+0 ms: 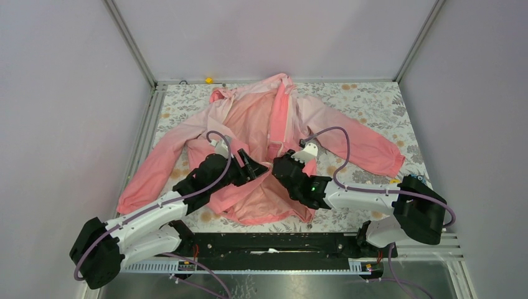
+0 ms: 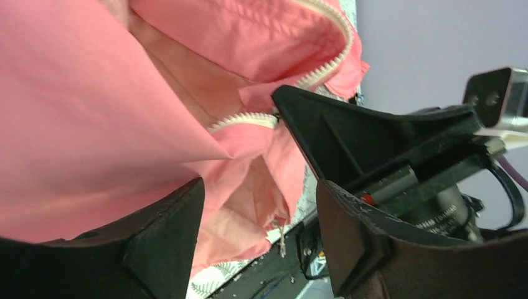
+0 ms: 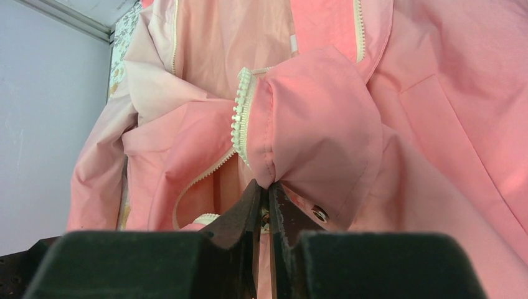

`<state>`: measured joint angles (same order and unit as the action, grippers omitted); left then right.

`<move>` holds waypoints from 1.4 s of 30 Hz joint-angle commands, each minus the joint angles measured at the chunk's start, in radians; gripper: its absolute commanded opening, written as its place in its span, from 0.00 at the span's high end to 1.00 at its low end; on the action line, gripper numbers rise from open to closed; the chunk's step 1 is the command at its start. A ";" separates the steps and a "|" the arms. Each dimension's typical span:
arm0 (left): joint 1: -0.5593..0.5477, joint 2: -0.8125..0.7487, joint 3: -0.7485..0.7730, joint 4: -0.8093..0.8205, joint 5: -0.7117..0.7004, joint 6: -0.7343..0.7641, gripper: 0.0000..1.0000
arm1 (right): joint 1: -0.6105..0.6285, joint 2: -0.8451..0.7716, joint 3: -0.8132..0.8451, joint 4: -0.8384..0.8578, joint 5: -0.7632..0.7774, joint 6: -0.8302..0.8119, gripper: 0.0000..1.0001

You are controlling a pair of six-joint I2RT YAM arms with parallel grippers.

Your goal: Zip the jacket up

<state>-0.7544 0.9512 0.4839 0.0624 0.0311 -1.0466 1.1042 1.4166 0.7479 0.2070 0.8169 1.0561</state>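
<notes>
The pink jacket [image 1: 249, 118] lies open on the table with its sleeves spread and its white zipper undone. Both grippers meet over its lower front. My left gripper [image 1: 252, 165] is open; in the left wrist view loose coral fabric [image 2: 243, 205] hangs between its wide jaws [image 2: 258, 240] without being pinched. A curved run of zipper teeth [image 2: 324, 68] shows above it. My right gripper [image 1: 287, 163] is shut on a bunched fold of the jacket's front edge [image 3: 311, 118], its fingertips [image 3: 269, 193] pressed together just below a run of zipper teeth [image 3: 240, 118]. A metal snap [image 3: 319, 213] sits beside the grip.
A floral tablecloth [image 1: 373, 99] covers the table inside grey walls. A small yellow object [image 1: 208, 80] rests at the back edge. The black mounting rail [image 1: 280, 249] runs along the near edge between the arm bases.
</notes>
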 commanded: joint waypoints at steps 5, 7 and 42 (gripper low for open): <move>0.003 0.033 0.013 0.078 0.098 0.048 0.26 | 0.008 -0.020 0.025 0.008 0.013 0.031 1.00; 0.001 0.067 0.034 0.078 0.100 0.086 0.29 | 0.008 -0.023 0.028 0.008 0.007 0.032 1.00; -0.164 0.328 0.212 -0.048 -0.168 0.381 1.00 | -0.013 -0.022 0.174 -0.255 -0.108 0.243 1.00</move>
<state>-0.8734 1.2579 0.6376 0.0521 -0.0322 -0.7444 1.1019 1.4094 0.8543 -0.0238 0.7441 1.1812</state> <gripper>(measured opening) 0.036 0.109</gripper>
